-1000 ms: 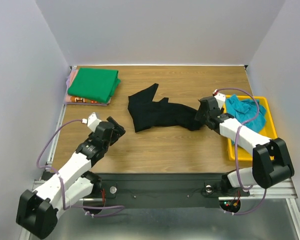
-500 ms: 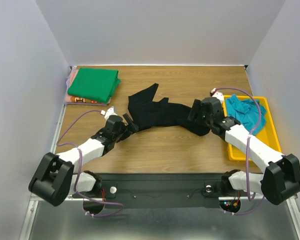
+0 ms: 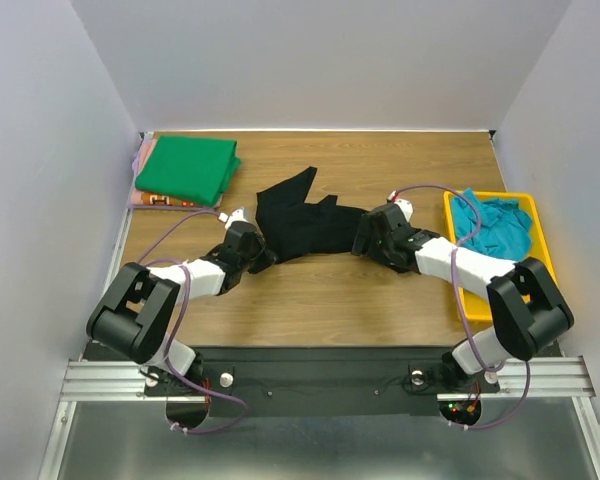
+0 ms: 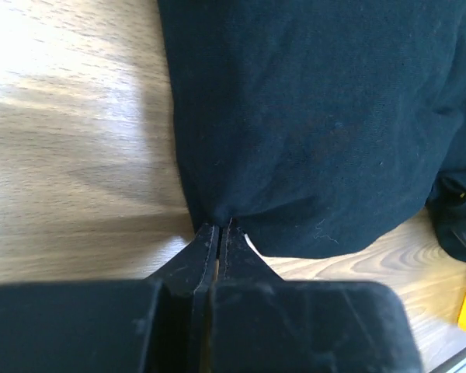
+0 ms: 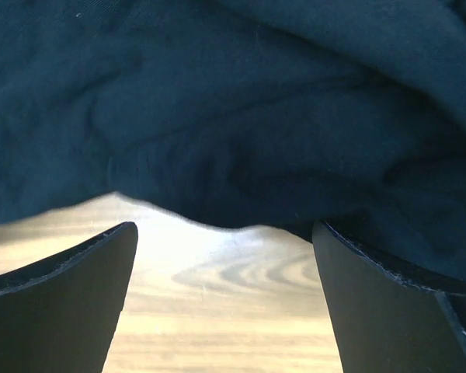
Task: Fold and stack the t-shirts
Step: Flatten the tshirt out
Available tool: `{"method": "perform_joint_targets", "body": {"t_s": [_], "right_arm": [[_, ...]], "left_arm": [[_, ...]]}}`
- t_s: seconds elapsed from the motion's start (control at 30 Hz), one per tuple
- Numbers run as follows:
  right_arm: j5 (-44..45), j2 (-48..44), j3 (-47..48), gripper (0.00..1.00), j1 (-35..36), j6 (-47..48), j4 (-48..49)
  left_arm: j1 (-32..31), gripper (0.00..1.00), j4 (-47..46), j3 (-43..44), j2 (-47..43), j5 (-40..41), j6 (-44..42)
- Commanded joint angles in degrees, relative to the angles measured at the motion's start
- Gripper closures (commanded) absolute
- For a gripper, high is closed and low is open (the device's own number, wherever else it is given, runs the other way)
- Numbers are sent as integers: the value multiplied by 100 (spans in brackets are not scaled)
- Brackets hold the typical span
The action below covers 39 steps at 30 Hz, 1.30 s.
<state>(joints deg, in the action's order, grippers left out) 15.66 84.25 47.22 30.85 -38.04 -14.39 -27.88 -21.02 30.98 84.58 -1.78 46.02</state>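
Note:
The black t-shirt (image 3: 305, 222) lies crumpled and unfolded on the middle of the wooden table. My left gripper (image 3: 263, 255) is at its near left corner with the jaws shut, and the cloth (image 4: 318, 116) puckers where the tips (image 4: 218, 227) pinch its hem. My right gripper (image 3: 363, 240) is at the shirt's right end, open, its fingers wide apart on bare wood just under the dark cloth edge (image 5: 233, 116). A folded bright green t-shirt (image 3: 187, 168) lies on a folded orange-pink one (image 3: 150, 200) at the back left. The teal-blue t-shirt (image 3: 492, 225) lies bunched in the tray.
A yellow plastic tray (image 3: 455, 290) stands at the table's right edge, close to my right arm. Grey walls close in the table on the left, back and right. The table's metal frame runs along the near edge by the arm bases.
Both arms reached inward to the black shirt. The left gripper went from open to shut on the shirt's near left corner. The right gripper opened wider and slid left along the shirt's right end.

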Motion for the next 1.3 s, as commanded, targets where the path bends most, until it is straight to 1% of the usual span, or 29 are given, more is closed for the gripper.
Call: {"method": "perform_joint_targets", "body": {"t_s": [0.0,0.17,0.2,0.3,0.47,0.6,0.63,0.67,0.73,0.77,0.8,0.83,0.87,0.9,0.97,1.07,1.1,1.27], "right_arm": [[288,223,296,0,35,-458,692],[174,426,296,0,44,-643,1078],[105,426,262,0,44,-721,1209],[86,400,183,0,44,-993,1386],[560,320,77,0,44,-1574,1378],[772,540,103,9,35,-1742,1386],[772,671,112,11,44,-1750,1387],[772,707,129,22,35,-1742,1387],[746,725,121,39,35,-1680,1387],[745,646,103,64,44,-1663,1387],[815,585,59,71,35,-1593,1378],[868,506,33,76,44,-1549,1386],[929,261,15,85,35,-1496,1387],[982,128,-2,88,44,-1452,1360],[1062,-388,-134,100,35,-1233,1343],[1220,-970,-187,100,35,-864,1194],[1255,-1389,-161,100,35,-680,1019],[1159,-2657,295,100,35,-169,386]], "left_arm": [[19,100,-201,198,-38,-42,-93],[19,100,-228,66,-362,134,-181],[19,100,-228,-4,-519,326,-207],[19,100,-228,-170,-906,441,-225],[28,100,-166,-391,-1408,530,-216],[19,100,-44,-496,-1760,591,-234],[19,100,70,-505,-1812,635,-234],[19,100,150,-497,-1970,687,-251],[19,100,430,-479,-2207,942,-251],[19,100,527,-479,-2296,1038,-251],[19,100,711,-453,-2383,1231,-251],[19,100,809,-435,-2584,1337,-243],[11,100,879,-418,-2682,1399,-243],[11,100,949,-383,-2779,1461,-251],[11,100,1187,-295,-3086,1584,-278],[2,100,1486,-163,-3516,1663,-322],[-33,100,1669,-23,-3631,1716,-330],[-244,100,2092,574,-4378,1909,-479]]}}
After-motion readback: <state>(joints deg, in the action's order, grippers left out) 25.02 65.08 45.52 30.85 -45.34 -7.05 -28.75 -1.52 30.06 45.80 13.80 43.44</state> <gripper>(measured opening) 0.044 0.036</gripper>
